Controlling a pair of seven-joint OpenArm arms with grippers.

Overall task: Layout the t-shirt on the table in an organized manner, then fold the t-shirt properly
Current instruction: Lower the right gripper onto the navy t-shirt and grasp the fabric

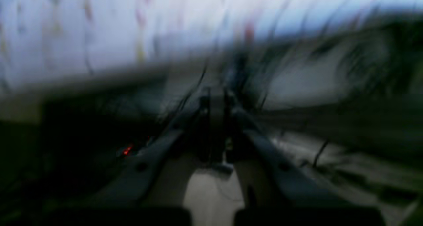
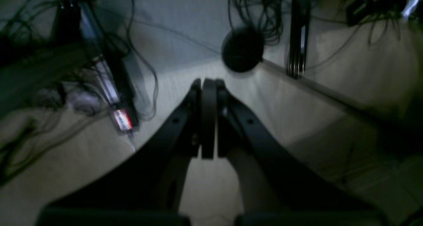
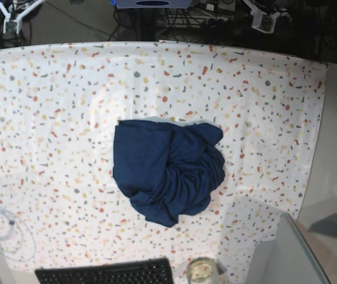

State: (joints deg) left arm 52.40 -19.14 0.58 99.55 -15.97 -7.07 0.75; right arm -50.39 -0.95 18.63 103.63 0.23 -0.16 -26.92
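Presently the right gripper (image 2: 209, 87) is seen in its wrist view with both fingers pressed flat together, nothing held between them; a floor with cables (image 2: 138, 60) and a round black object (image 2: 243, 49) lies beyond it. The left gripper (image 1: 216, 100) is recorded through heavy blur, its fingers likewise closed together and empty. Both grippers are seen at the far edge of the base view. The t-shirt (image 3: 168, 171) is found bunched in a loose heap near the middle of the table (image 3: 56, 106), untouched. A keyboard (image 3: 106, 274) and a white cable coil (image 3: 3, 228) are noted along the near edge.
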